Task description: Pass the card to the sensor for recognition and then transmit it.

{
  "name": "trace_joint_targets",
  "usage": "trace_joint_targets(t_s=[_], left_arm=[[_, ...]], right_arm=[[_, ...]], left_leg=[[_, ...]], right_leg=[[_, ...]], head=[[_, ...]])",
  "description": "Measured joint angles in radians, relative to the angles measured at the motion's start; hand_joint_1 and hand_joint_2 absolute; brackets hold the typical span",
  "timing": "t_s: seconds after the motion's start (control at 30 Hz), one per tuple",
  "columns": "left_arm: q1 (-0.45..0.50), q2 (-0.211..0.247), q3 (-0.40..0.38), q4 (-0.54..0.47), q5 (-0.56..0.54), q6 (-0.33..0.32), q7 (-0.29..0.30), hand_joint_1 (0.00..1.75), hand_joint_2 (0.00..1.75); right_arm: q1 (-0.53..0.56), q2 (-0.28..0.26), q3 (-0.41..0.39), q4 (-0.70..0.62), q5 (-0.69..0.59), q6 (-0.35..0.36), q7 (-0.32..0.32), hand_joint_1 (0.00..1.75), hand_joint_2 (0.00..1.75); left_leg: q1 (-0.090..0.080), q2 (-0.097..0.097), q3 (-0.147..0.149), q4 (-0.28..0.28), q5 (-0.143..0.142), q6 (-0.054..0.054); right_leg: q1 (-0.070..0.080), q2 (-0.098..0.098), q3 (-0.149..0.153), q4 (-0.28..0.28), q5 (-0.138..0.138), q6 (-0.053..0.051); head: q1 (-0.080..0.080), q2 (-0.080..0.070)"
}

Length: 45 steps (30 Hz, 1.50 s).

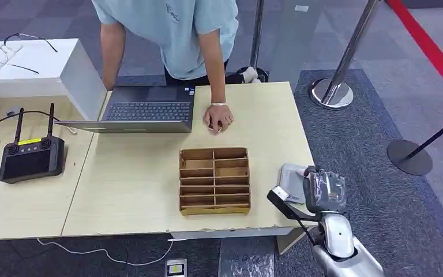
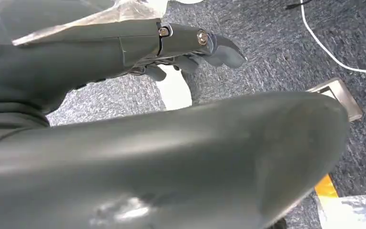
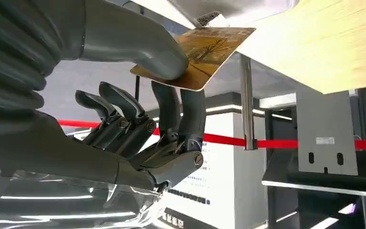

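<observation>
Your right robot hand [image 1: 325,190] pinches the card [image 3: 204,55] just over the sensor [image 1: 292,180]; handing it on remains.

On your table [image 1: 138,190], the divided box [image 1: 214,180] sits before the laptop [image 1: 144,111]; the reader [image 1: 293,182] lies right of it, the controller [image 1: 32,156] far left.

Office/demo hall, carpet floor [image 1: 380,190], laptop [image 1: 144,112] desk, queue stanchions [image 1: 337,86]

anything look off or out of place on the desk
Mostly tidy. A pair of glasses lies loose on the white box, and a white cable trails across the carpet below the table edge.
</observation>
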Motion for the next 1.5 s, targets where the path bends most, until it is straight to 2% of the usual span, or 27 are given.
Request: trace_joint_targets(t_s=[0.33,0.67,1.1,1.3,1.5], left_arm=[[0.000,0.000,-0.005,0.000,-0.003,0.000,0.000,0.00,0.00],[-0.001,0.001,-0.006,0.000,-0.010,0.002,-0.005,0.00,0.00],[-0.002,0.002,-0.006,0.000,-0.015,0.005,-0.002,0.00,0.00],[-0.002,0.002,-0.007,0.000,-0.016,0.000,-0.004,0.00,0.00],[-0.001,0.002,-0.007,0.000,-0.016,0.000,-0.004,0.00,0.00]], right_arm=[[-0.012,0.000,0.027,0.065,0.037,0.036,0.000,1.75,1.75],[-0.026,0.016,0.081,0.160,0.028,0.014,-0.036,1.75,1.75],[-0.064,0.069,0.142,0.259,-0.047,-0.035,-0.074,1.75,1.75],[-0.064,0.084,0.147,0.241,-0.019,-0.038,-0.069,1.75,1.75],[-0.059,0.093,0.138,0.154,0.019,-0.037,-0.065,1.75,1.75]], left_leg=[[0.000,0.000,0.000,0.000,0.000,0.000],[0.001,0.001,0.003,0.000,0.000,0.000],[0.002,0.001,0.010,0.000,0.001,-0.001],[0.002,0.001,0.010,0.000,0.001,-0.001],[0.002,0.001,0.007,0.001,0.001,-0.001]], right_leg=[[0.000,0.000,0.000,0.000,0.000,0.000],[0.001,0.001,0.002,0.000,0.000,0.000],[0.002,0.002,0.009,-0.001,0.002,0.000],[0.002,0.002,0.009,-0.001,0.003,0.000],[0.002,0.002,0.007,-0.001,0.003,0.000]], head=[[0.000,0.000],[0.000,0.000],[0.000,0.000],[0.000,0.000],[0.000,0.000]])
